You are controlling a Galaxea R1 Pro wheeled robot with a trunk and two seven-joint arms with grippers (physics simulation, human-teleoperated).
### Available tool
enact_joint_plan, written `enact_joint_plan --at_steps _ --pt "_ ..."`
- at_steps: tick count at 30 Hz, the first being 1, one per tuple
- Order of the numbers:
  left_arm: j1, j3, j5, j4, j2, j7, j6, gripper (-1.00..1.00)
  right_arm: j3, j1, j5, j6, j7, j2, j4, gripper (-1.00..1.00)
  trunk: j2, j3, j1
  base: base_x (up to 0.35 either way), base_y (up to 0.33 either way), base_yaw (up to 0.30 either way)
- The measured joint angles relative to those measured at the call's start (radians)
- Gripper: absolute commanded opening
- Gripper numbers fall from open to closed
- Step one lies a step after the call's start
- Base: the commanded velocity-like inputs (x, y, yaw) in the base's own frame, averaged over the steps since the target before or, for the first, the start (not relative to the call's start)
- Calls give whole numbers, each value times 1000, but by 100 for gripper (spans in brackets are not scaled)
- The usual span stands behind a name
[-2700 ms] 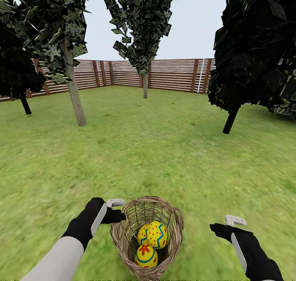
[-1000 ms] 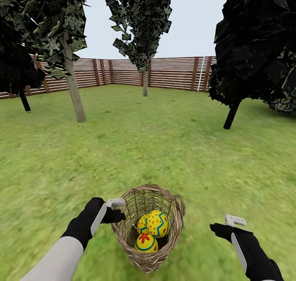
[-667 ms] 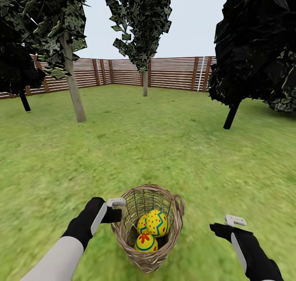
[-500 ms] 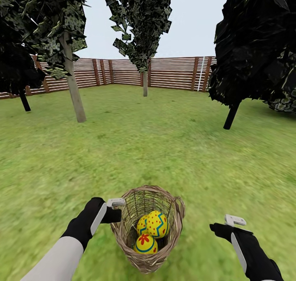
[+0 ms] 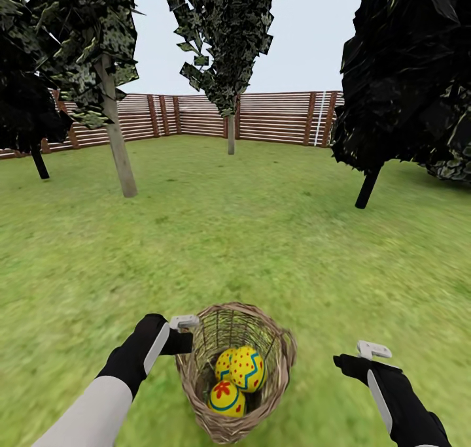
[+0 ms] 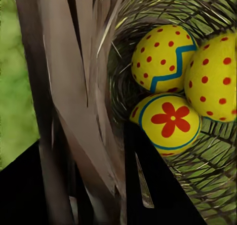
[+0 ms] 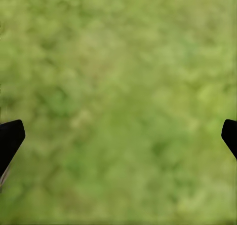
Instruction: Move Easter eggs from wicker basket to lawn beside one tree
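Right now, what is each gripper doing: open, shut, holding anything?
Left gripper: shut on the rim of the wicker basket, with the Easter eggs inside.
Right gripper: open, holding nothing, over the lawn.

Left hand (image 5: 186,332) clamped; right hand (image 5: 356,359) spread wide.

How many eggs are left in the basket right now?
3, all inside the wicker basket: the flower egg nearest the robot, the zigzag egg and the dotted egg behind it.
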Motion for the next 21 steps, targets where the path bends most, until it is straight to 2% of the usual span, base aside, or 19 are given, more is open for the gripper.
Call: enact_joint_plan --at_steps 10,13,16,21 --pt "0 1 0 0 1 -1 0 -100 0 0 0 0 1 0 -8 100 70 31 -38 0 0 0" --pt "0 3 -13 0 2 -3 0 -100 -1 0 0 -3 -2 -2 3 100 91 41 -50 0 0 0" --pt "0 3 -5 0 3 -3 0 -100 1 0 1 -3 -2 0 3 100 112 50 -61 0 0 0" --pt "0 3 -10 -1 2 -3 0 -100 0 0 3 -3 -3 1 8 100 147 66 -81 0 0 0"
